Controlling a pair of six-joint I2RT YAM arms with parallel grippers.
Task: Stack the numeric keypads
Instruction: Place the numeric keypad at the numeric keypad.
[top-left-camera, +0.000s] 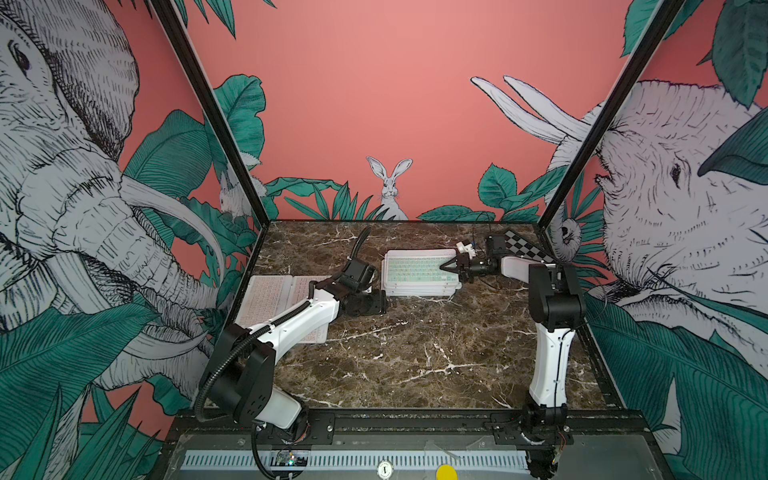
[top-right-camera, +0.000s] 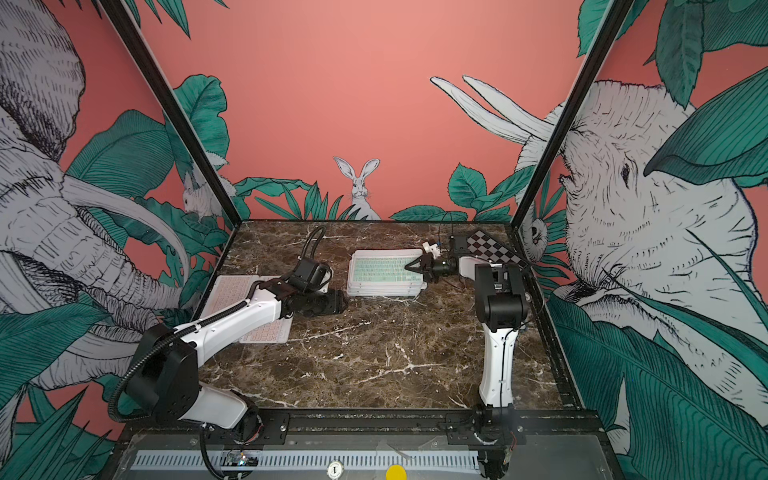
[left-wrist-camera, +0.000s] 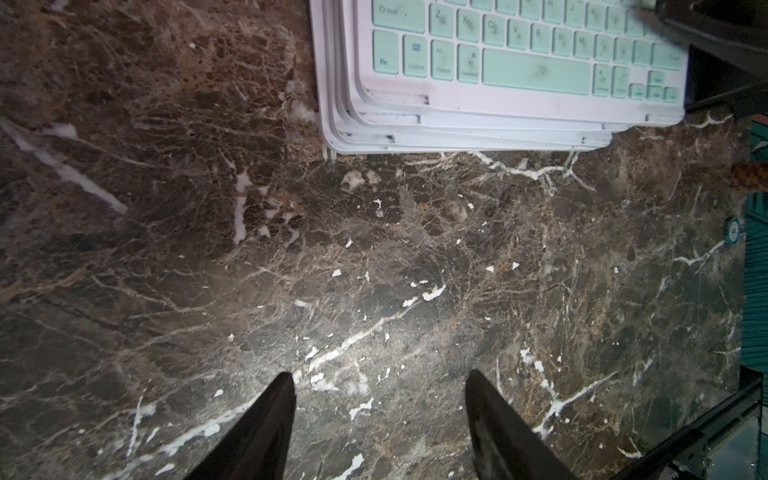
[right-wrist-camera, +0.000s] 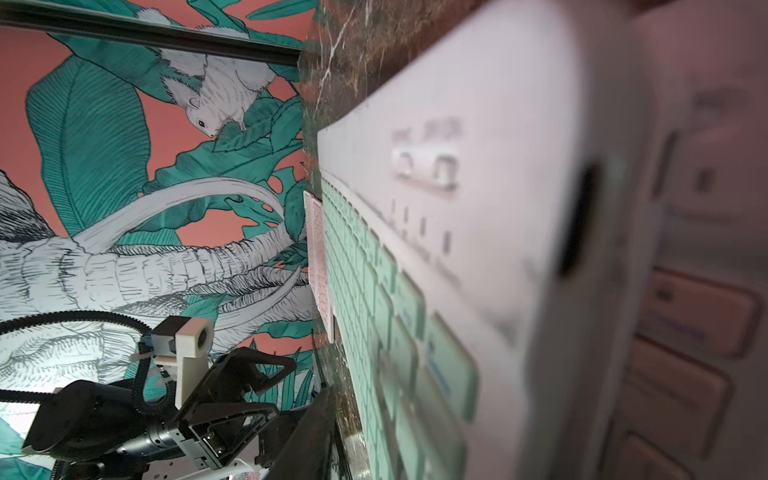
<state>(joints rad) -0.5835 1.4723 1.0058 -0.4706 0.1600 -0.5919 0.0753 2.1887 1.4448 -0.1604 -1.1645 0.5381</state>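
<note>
Mint-green keys in a white frame mark the top keypad of the stack, located centre-rear on the desk in both top views. The pink keypads lie flat beneath the left arm. The right end effector sits at the top keypad's right end; its jaws are part open, but whether they are moving cannot be determined.

Left wrist view: the left end effector is spread and empty over bare marble. The stack's white frames are staggered.

Right wrist view: the top keypad is close and blurred.
</note>
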